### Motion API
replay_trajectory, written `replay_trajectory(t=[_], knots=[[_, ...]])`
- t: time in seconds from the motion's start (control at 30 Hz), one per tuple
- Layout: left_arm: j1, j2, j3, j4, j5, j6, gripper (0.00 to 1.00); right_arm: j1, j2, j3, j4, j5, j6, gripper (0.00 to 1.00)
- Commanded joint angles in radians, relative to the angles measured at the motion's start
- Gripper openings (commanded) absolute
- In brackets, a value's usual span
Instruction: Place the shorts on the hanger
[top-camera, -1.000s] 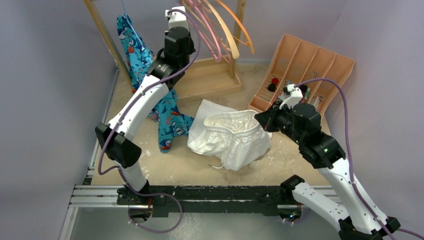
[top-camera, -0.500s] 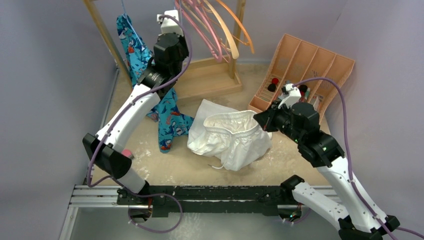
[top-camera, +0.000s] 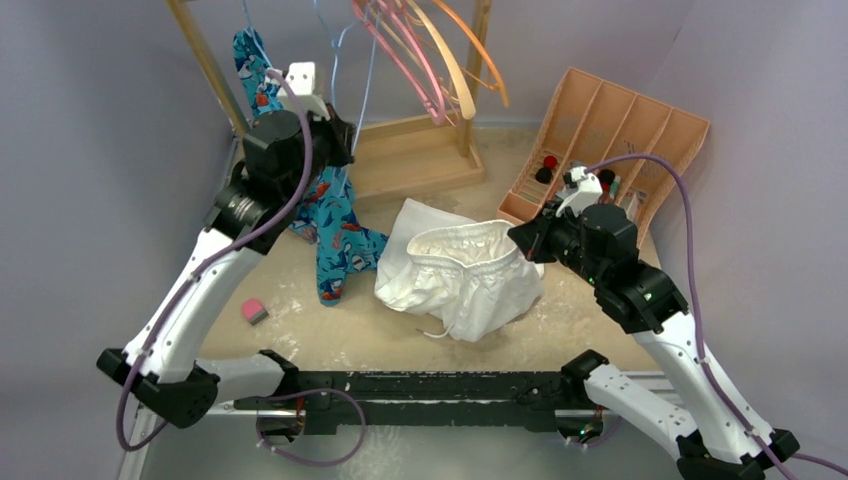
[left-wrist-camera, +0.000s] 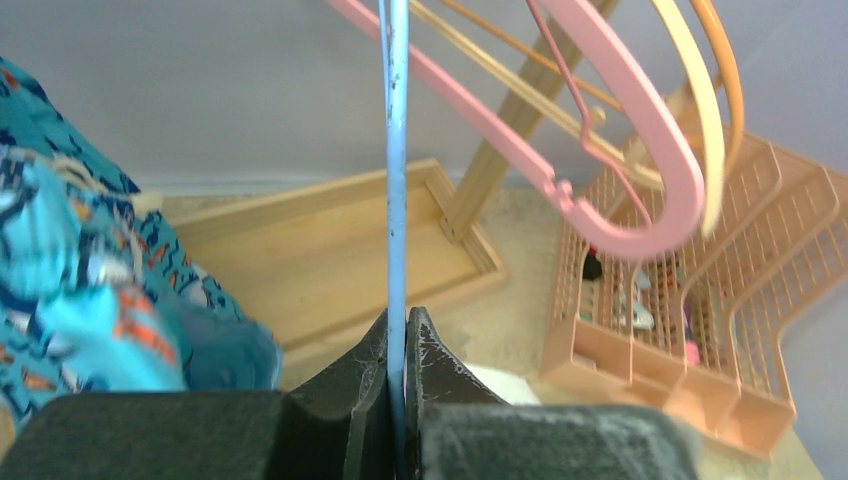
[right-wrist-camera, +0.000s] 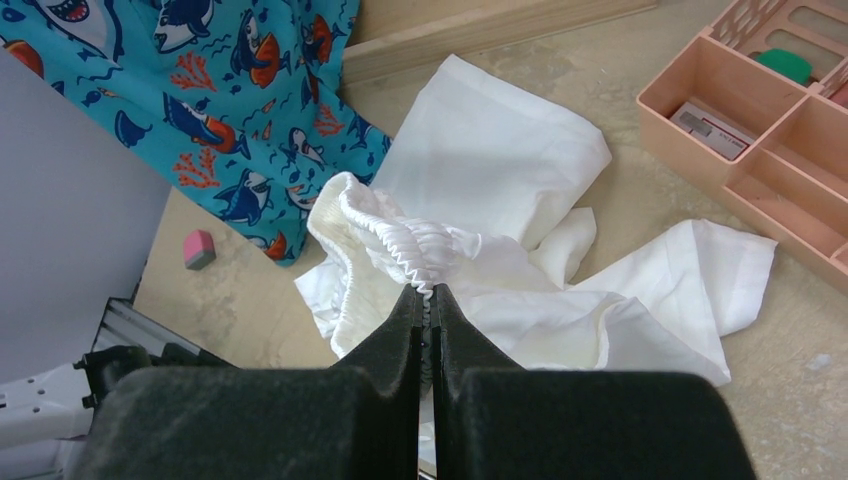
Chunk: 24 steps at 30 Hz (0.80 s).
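Observation:
The white shorts (top-camera: 460, 275) lie crumpled on the table, waistband raised at the right. My right gripper (top-camera: 527, 240) is shut on the gathered waistband (right-wrist-camera: 415, 245) and holds it a little above the table; the wrist view shows the elastic pinched at its own tips (right-wrist-camera: 425, 292). The thin light-blue hanger (top-camera: 368, 75) hangs in front of the wooden rack. My left gripper (top-camera: 338, 138) is shut on its lower part; in the left wrist view the blue rod (left-wrist-camera: 397, 150) runs straight up from the closed jaws of that gripper (left-wrist-camera: 403, 318).
The blue shark garment (top-camera: 335, 225) hangs from the rack and trails onto the table left of the shorts. Pink hangers (top-camera: 405, 50) and a tan-orange hanger (top-camera: 470, 45) hang on the wooden rack (top-camera: 420, 155). A peach tray (top-camera: 610, 125) stands at the right. A pink eraser (top-camera: 254, 310) lies at the near left.
My left arm has swung left and down from the hanger cluster, bringing the light-blue hanger with it. The right gripper and the shorts have not moved.

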Motion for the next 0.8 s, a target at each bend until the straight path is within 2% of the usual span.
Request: replay_trajectory(t=[0.0, 0.17, 0.37, 0.57, 0.77], knots=[[-0.003, -0.131, -0.050, -0.148, 0.123, -0.008, 0.00, -0.006, -0.032, 0.028, 0.055, 0.035, 0.014, 0.00], [-0.003, -0.243, -0.096, -0.320, 0.167, -0.014, 0.00, -0.005, -0.023, 0.018, 0.029, 0.030, 0.033, 0.00], [-0.003, -0.325, -0.140, -0.395, 0.282, -0.036, 0.00, -0.005, 0.059, 0.065, -0.021, 0.101, 0.023, 0.00], [-0.003, -0.419, -0.274, -0.328, 0.507, -0.086, 0.00, -0.005, 0.128, 0.106, -0.050, 0.139, 0.021, 0.00], [-0.003, -0.485, -0.367, -0.283, 0.600, -0.060, 0.00, -0.005, 0.174, 0.093, -0.010, 0.121, 0.047, 0.00]])
